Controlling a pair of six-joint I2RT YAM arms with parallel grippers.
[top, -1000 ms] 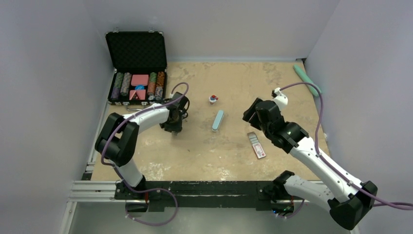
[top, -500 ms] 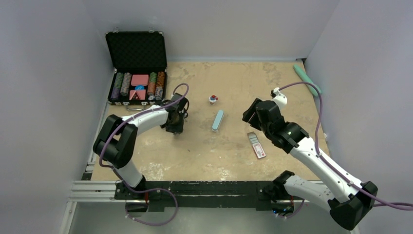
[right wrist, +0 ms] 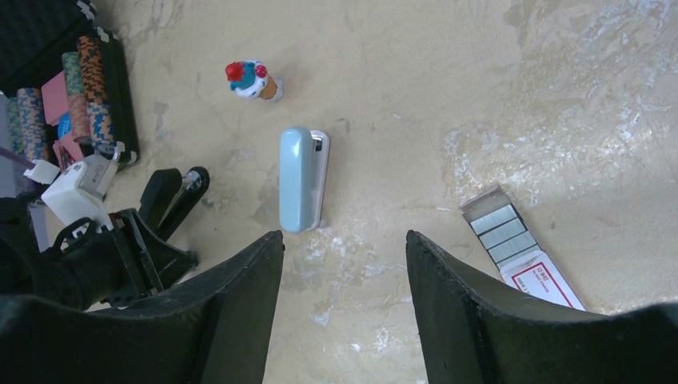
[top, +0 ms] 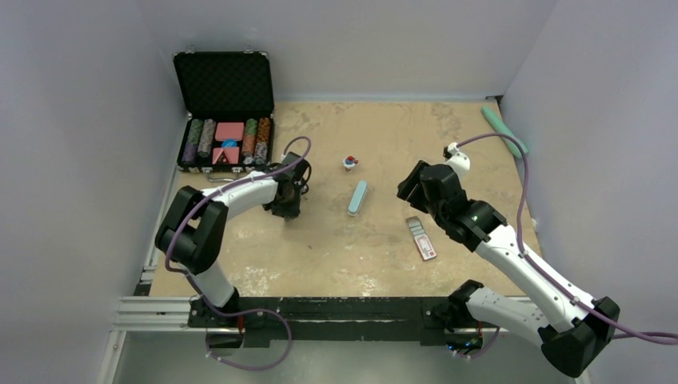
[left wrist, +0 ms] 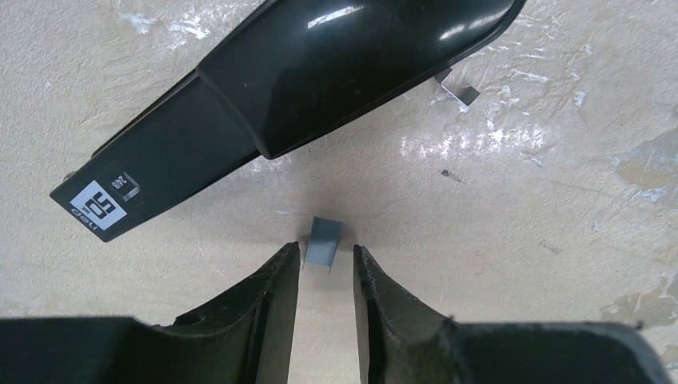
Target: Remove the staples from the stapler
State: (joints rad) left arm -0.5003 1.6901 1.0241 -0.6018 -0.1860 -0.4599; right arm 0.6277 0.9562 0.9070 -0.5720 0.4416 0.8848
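Observation:
The black stapler [left wrist: 304, 88] lies on the table across the top of the left wrist view, with a silvery strip end [left wrist: 457, 86] showing at its far side. A tiny grey strip of staples [left wrist: 325, 238] lies on the table just at the tips of my left gripper [left wrist: 326, 250]. The jaws stand narrowly apart with a gap on each side of the strip. In the top view the left gripper [top: 289, 210] points down and hides both. My right gripper [right wrist: 344, 236] is wide open and empty, hovering above the table right of centre [top: 412, 186].
A pale blue-grey bar [top: 358, 197] lies mid-table. A red-and-white staple packet [top: 421, 238] lies under the right arm. A small toy figure [top: 350, 162] stands behind the bar. An open black case of poker chips [top: 226, 136] sits back left. A green stick [top: 502, 130] lies back right.

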